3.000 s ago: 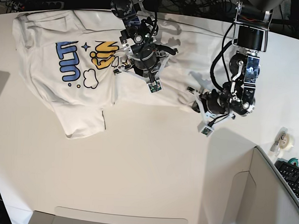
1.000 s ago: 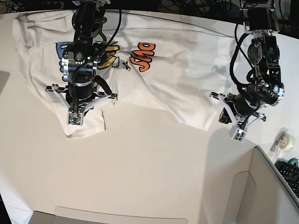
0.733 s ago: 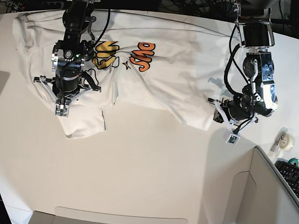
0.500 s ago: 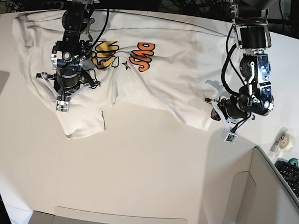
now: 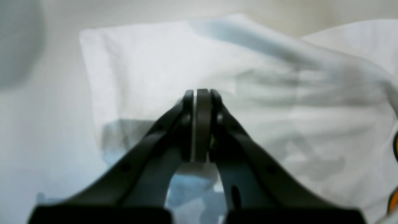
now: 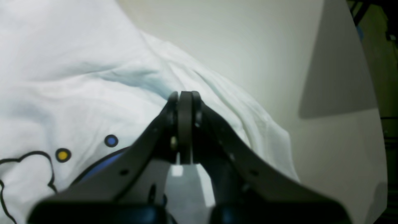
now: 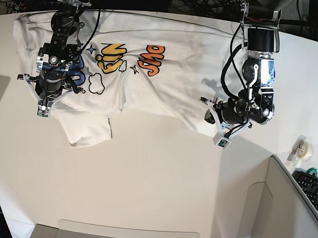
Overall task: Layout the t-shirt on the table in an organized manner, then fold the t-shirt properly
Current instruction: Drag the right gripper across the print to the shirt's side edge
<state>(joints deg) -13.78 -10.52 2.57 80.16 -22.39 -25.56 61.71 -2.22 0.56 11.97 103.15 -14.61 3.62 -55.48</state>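
T-shirt [image 7: 166, 82] lettering clearest overhead, wrist views cloth and bits of print

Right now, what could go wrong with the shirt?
1. The t-shirt lies crumpled with a flap folded over near the cloud print; folding now would probably trap those wrinkles.
2. Both the left gripper and the right gripper are shut just over the cloth, so they might drag or bunch it.
3. The shirt's far edge sits near the back of the table and could slide off.
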